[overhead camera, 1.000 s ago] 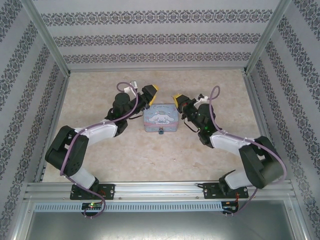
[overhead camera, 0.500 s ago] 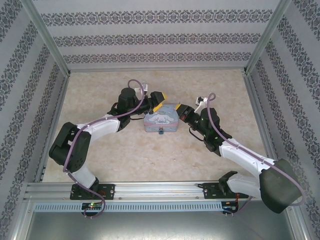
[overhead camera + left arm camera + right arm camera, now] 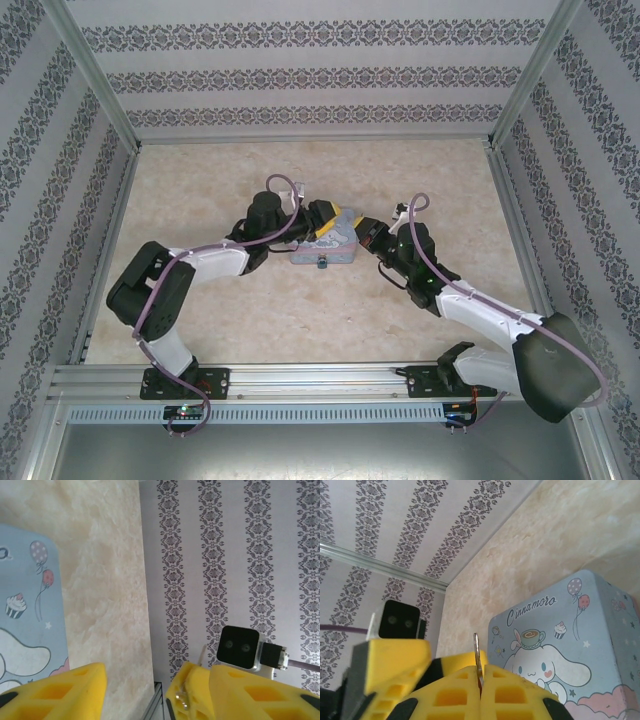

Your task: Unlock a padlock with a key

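The tiny bluish padlock [image 3: 322, 263] hangs on the front face of a pastel-blue cartoon tin box [image 3: 308, 250] at mid-table, and neither gripper touches it. My right gripper [image 3: 480, 672] is shut on the key [image 3: 476, 652], whose thin metal blade sticks up between the yellow fingers, just left of the tin box [image 3: 570, 645] in the right wrist view. From above, the right gripper [image 3: 362, 228] sits at the box's right end. My left gripper [image 3: 338, 220] hovers over the lid, open. In the left wrist view the left gripper [image 3: 160, 690] has the key-holding yellow tips inside its gap, and the tin box [image 3: 25, 620] lies at the left.
Patterned walls close the cell on three sides, with aluminium posts at the corners. A metal rail [image 3: 320, 378] carries both arm bases along the near edge. Bare marbled tabletop [image 3: 300, 320] stretches in front of and behind the box.
Both arms reached inward. The left gripper swung right over the lid and its jaws narrowed. The right gripper came down to the box's right end, still holding the key.
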